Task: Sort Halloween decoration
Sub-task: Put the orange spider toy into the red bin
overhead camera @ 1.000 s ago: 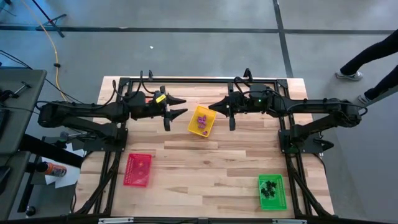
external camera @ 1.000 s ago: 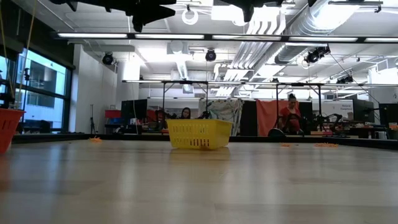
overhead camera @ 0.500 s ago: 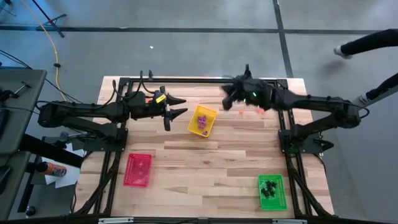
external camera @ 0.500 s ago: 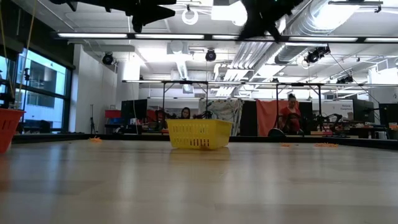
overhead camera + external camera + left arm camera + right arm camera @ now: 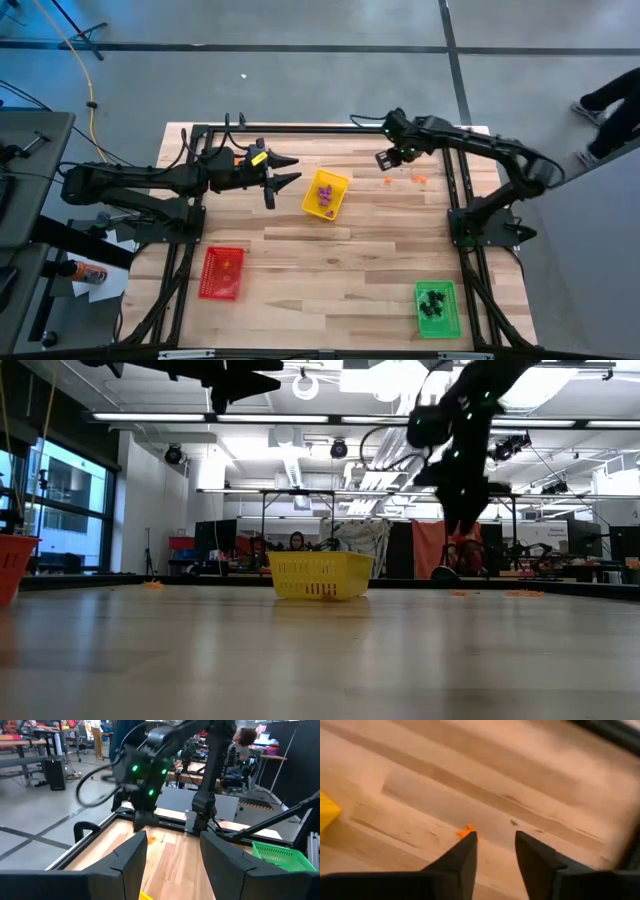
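Two tiny orange Halloween decorations (image 5: pixel 388 182) (image 5: pixel 420 178) lie on the wooden table near its far right corner. My right gripper (image 5: pixel 384 160) hangs just above them, pointing down and open. In its wrist view one orange trinket (image 5: pixel 467 832) lies on the wood just beyond one fingertip (image 5: pixel 469 844), apart from it. My left gripper (image 5: pixel 286 172) stands open and level, left of the yellow tray (image 5: pixel 338 182), which holds purple trinkets (image 5: pixel 325 197). Black trinkets (image 5: pixel 434 300) fill the green tray (image 5: pixel 452 322).
A red tray (image 5: pixel 222 272) sits near the front left and the green tray near the front right. A black frame rail (image 5: pixel 320 130) runs along the table's far edge close behind my right gripper. Bare wood lies between the trays. A person's legs (image 5: pixel 605 95) show beyond the table's right.
My right gripper has swung away from the yellow tray toward the table's far right corner. It has tipped from level to pointing down and sunk toward the orange trinkets. My left arm has kept still.
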Available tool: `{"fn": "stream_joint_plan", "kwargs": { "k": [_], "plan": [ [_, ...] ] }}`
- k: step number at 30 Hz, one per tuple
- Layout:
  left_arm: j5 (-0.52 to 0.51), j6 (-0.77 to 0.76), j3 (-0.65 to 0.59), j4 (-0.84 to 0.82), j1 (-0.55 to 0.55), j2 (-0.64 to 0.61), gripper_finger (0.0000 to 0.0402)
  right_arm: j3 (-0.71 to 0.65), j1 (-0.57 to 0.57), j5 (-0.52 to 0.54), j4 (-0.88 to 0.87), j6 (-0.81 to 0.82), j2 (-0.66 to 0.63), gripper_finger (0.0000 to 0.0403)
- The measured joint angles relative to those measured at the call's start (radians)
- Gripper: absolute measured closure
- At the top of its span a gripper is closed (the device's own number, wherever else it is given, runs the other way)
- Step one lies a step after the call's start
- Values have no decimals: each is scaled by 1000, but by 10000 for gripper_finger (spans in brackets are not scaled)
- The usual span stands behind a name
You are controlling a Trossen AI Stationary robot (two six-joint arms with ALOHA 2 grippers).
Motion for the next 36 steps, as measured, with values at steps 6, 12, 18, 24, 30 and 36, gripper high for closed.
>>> {"fn": "stream_joint_plan", "kwargs": {
  "k": [6,12,18,24,30,36],
  "plan": [
    [-1,-8,0,-1,1,0,227,-144,-4,-180,124,-7,83,243],
    [-1,-8,0,0,6,0,227,-307,-5,-214,385,150,28,242],
    [-2,-23,0,0,7,0,227,-369,-6,-187,491,251,35,242],
    [-2,-35,0,2,8,0,227,-347,-4,-145,497,245,35,242],
    [-2,-35,0,1,8,0,227,-291,-3,-101,444,221,35,242],
    [-9,-34,0,-1,8,0,227,-296,-4,-78,381,227,46,242]
  ]
}}
